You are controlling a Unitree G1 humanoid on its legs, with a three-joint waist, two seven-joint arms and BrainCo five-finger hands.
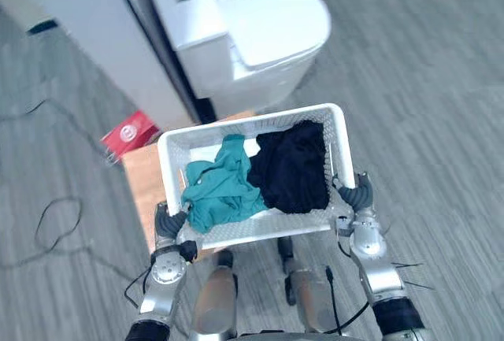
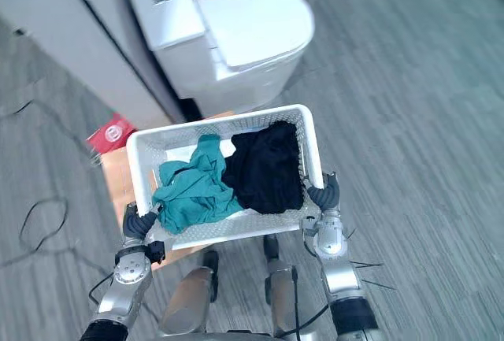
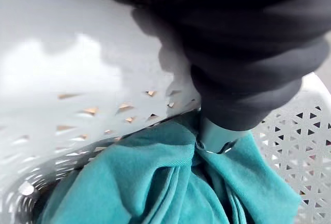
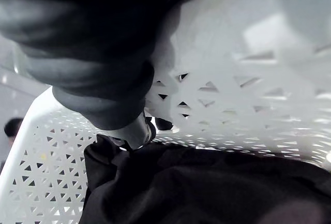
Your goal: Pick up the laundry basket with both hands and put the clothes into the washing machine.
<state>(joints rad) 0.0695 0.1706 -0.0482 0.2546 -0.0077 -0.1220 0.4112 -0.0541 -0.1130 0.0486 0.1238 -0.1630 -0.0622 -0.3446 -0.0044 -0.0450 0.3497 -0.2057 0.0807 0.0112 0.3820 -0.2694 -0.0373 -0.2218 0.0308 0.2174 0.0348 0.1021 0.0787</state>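
Grey floor (image 1: pixel 441 120) below, we hold the laundry basket (image 1: pixel 260 120) crosswise, left hand (image 1: pixel 170 223) and right hand (image 1: pixel 356 196) each curled over an end rim, the toilet (image 1: pixel 268 34) close ahead.

A white toilet (image 1: pixel 268 34) with its lid closed stands on a grey plank floor (image 1: pixel 425 120). Just to its left rises a pale wall panel (image 1: pixel 94 42) with a dark edge. Nearer than the toilet lies a light wooden board (image 1: pixel 142 179), and a red packet (image 1: pixel 130 134) rests at the panel's foot.
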